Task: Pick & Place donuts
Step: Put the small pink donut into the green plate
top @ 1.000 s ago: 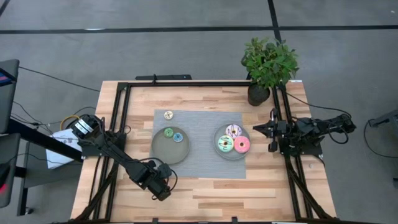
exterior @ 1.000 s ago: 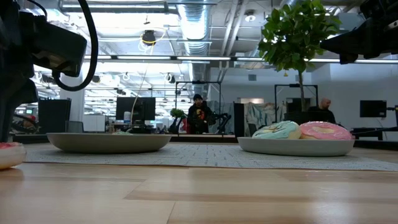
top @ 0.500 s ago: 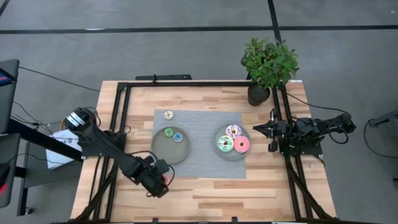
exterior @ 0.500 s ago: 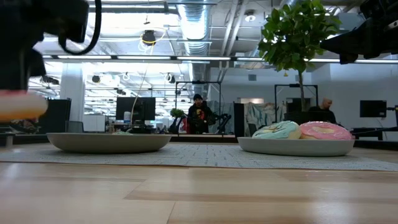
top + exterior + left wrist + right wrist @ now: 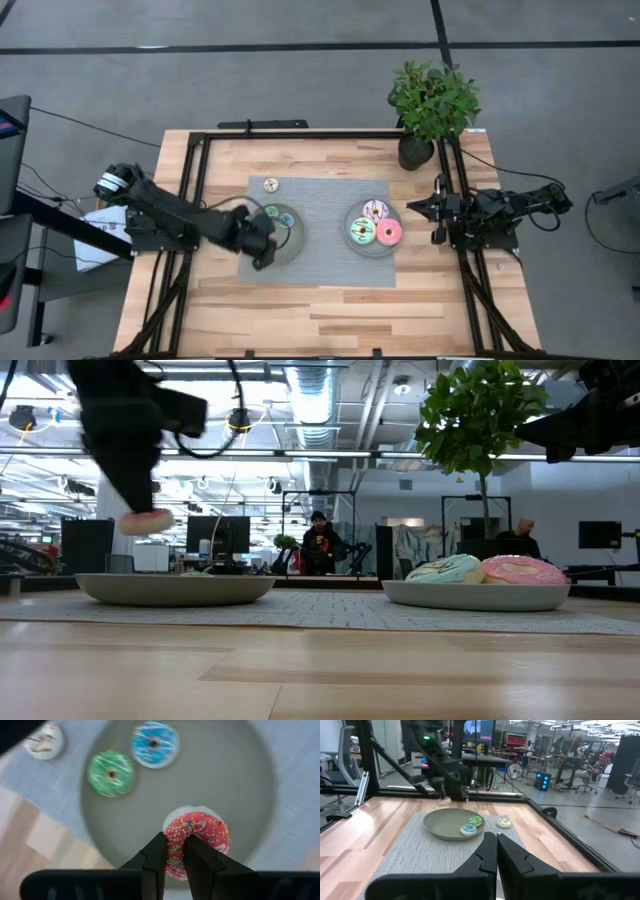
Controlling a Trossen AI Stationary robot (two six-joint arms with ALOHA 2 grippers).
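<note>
from above, the left gripper (image 5: 262,247) hangs over the near-left edge of the left plate (image 5: 292,245), which lies on the grey mat (image 5: 320,268) with the green donut (image 5: 271,212) and blue donut (image 5: 286,220) in it; the tan donut (image 5: 271,185) lies on the mat beyond the plate. the right plate (image 5: 372,249) carries the pink donut (image 5: 389,233), mint-green donut (image 5: 361,232) and white-lilac donut (image 5: 376,210). the right gripper (image 5: 437,209) waits at the table's right edge. at table height, the red donut (image 5: 145,521) hangs clear above the left plate, lying nearly flat. in the left wrist view, the fingers (image 5: 155,857) pinch the red donut's rim, its sprinkled face up. in the right wrist view, the right fingers (image 5: 488,851) are pressed together.
</note>
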